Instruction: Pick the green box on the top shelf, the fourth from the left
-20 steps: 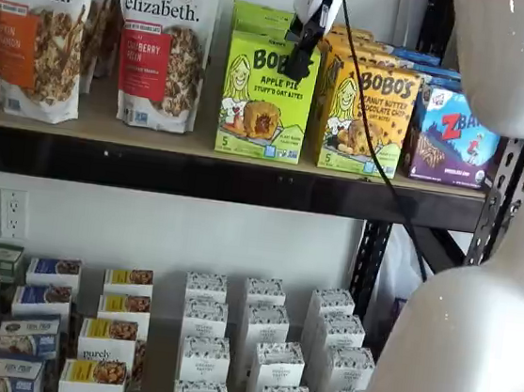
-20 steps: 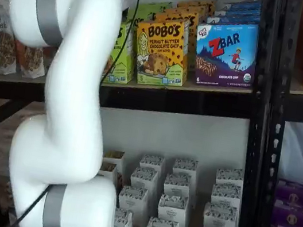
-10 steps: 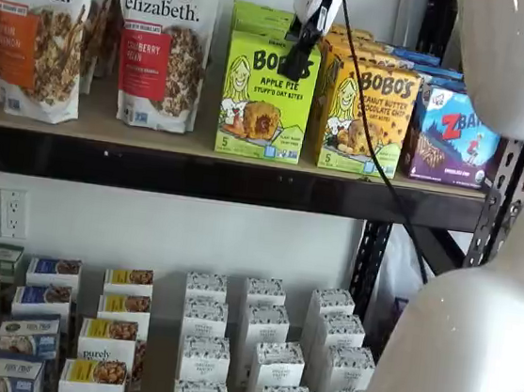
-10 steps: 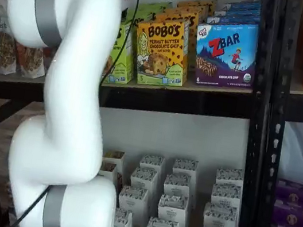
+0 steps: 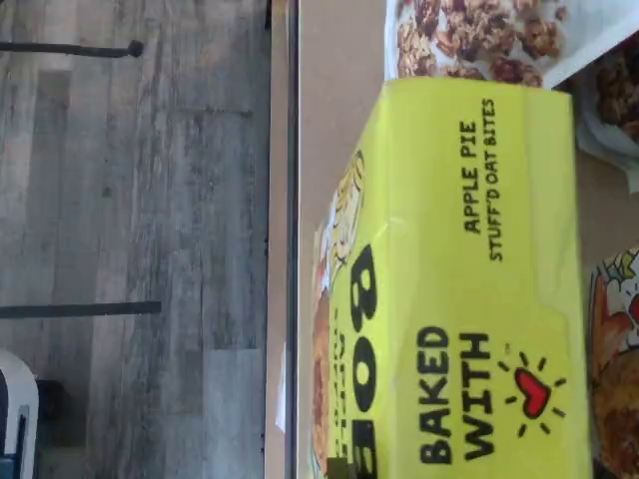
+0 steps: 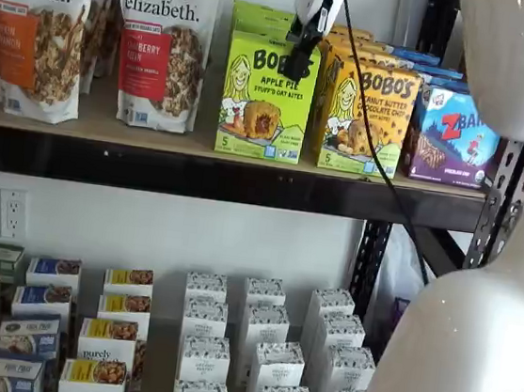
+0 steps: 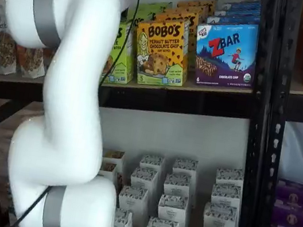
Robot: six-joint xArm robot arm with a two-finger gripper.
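Note:
The green box [image 6: 257, 110], a lime-green Bobo's Apple Pie carton, stands upright on the top shelf [image 6: 105, 164], with more green cartons behind it. My gripper [image 6: 299, 66] hangs from the view's top edge right in front of the box's upper right corner. Its black fingers show as one dark shape, so I cannot tell whether they are open. The wrist view looks down on the box's top and front [image 5: 479, 279] and on the shelf's front rail [image 5: 292, 200]. In a shelf view my arm [image 7: 65, 105] hides most of the box, leaving a sliver [image 7: 123, 56].
A yellow-orange Bobo's peanut butter box [image 6: 370, 123] stands close on the right, then a Z Bar box [image 6: 453, 137]. Purely Elizabeth granola bags [image 6: 161, 43] stand on the left. White cartons [image 6: 264, 348] fill the shelf below. A black upright [image 7: 260, 108] bounds the bay.
Almost nothing: the gripper stays in front of the green box's upper right corner, and the arm's elbow has drifted slightly.

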